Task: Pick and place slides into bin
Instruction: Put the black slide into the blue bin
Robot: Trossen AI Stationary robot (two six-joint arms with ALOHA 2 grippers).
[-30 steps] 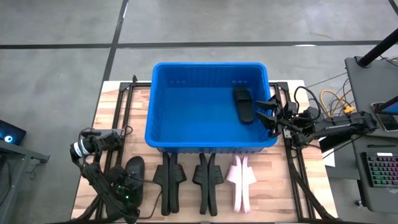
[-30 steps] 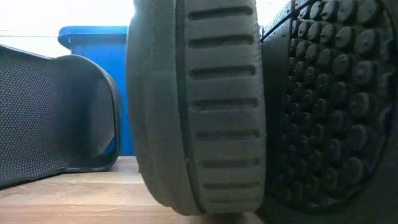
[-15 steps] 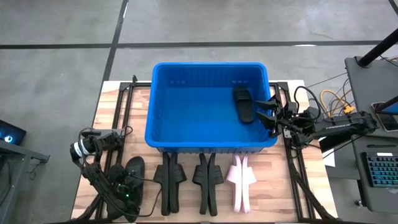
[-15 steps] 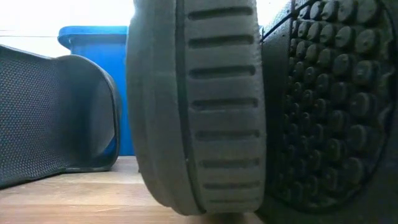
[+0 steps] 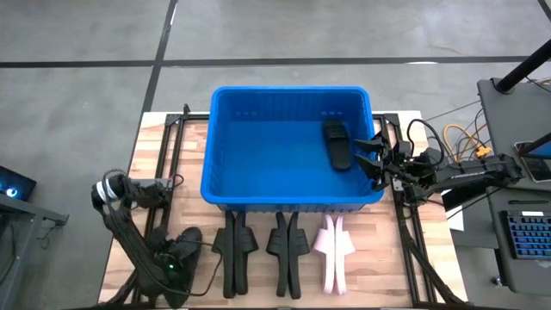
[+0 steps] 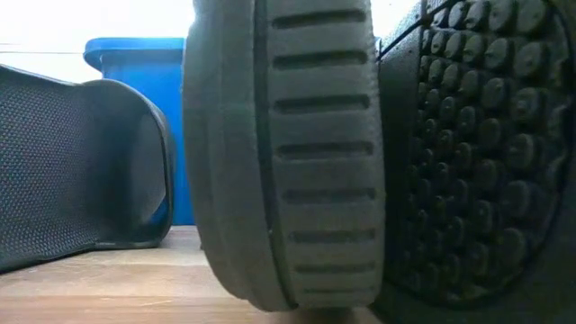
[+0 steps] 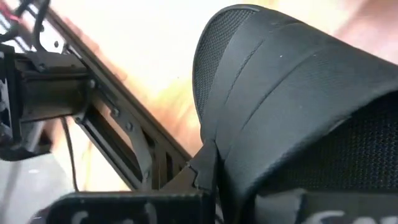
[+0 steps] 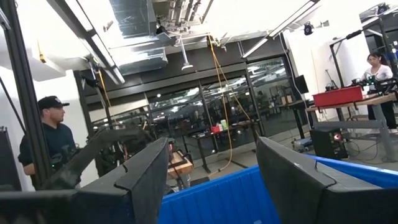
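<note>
Right gripper (image 5: 375,163) is seen at the blue bin (image 5: 225,129)'s right wall, by the rim, w/ fingers (image 8: 146,171) spread wide and nothing held between them. One black slide (image 5: 337,145) is found inside the bin, just beside this gripper, lying flat on the smooth floor; nothing else is seen in the tub. Ribbed outer walls and a rolled rim are shown on the bin.

Left gripper (image 5: 176,256) is placed low at the table's near left corner, on a black slide (image 7: 298,118); it's clamped on the strap. From the left wrist cam, only that slide's broad arched strap is shown, matte foam, w/ its fine mesh footbed, plus dark frame rails on pale wood.

Beside the left gripper, towards the right arm, 3 more pairs of slides are stood on edge in a row in front of the bin: two black (image 5: 233,250) (image 5: 285,248), then a pale pink one (image 5: 334,247).

Low cam is filled by a grooved sole edge (image 6: 288,153) and a studded tread (image 6: 481,153), detail not visible from above; the bin's corner is glimpsed behind.

Right wrist cam is aimed over the rim into a room, where two people are seen.
</note>
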